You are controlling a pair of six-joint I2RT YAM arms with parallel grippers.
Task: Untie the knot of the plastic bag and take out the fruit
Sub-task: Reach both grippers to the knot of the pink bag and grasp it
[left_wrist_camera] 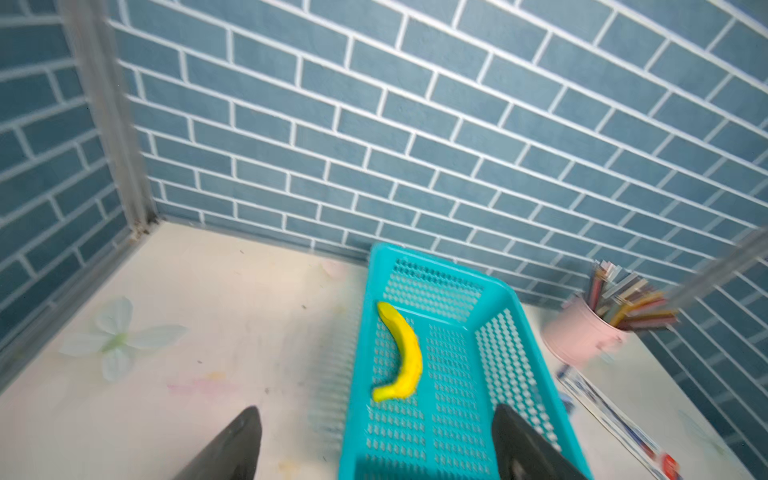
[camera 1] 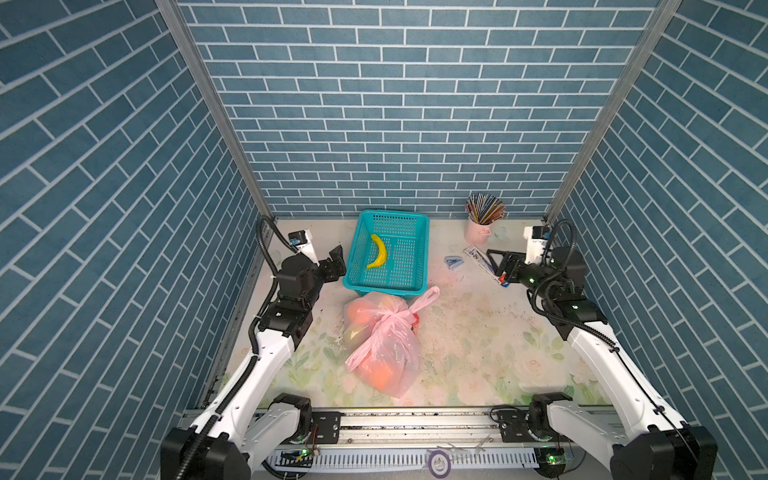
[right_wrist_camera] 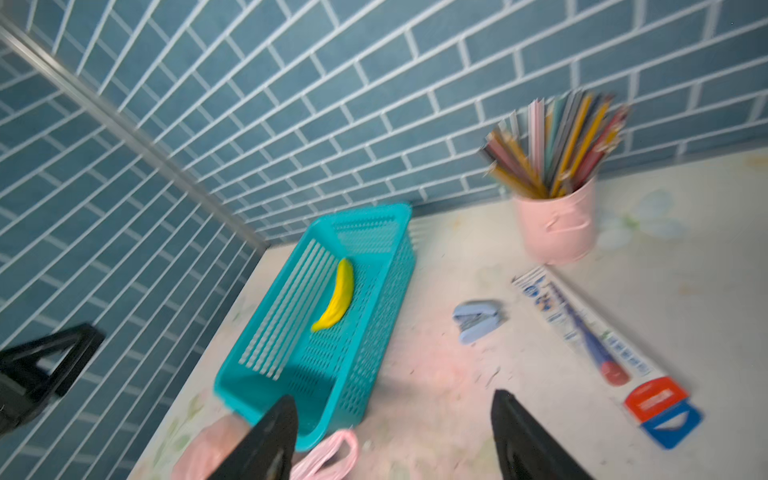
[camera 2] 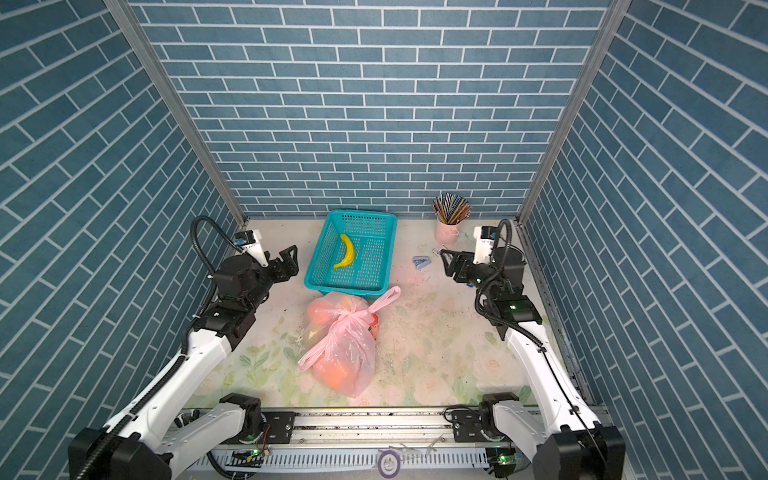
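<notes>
Thin translucent pink plastic bag [camera 1: 380, 347] lies beside a teal mesh basket [camera 1: 382, 287], its bunched pink knot [camera 1: 390, 319] tied. The left gripper [camera 1: 338, 262] and right gripper [camera 1: 494, 264] hover well apart, jaws spread and empty.

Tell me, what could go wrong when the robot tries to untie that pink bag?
1. The knot is a tight bunch of thin film. A pinch might catch the plastic bag itself instead of a loose end and tear it.
2. The bag lies right beside the teal basket. Tugging could drag the whole bag or shove the basket.
3. The fruit looks round. Once out, it might roll away across the table.
</notes>
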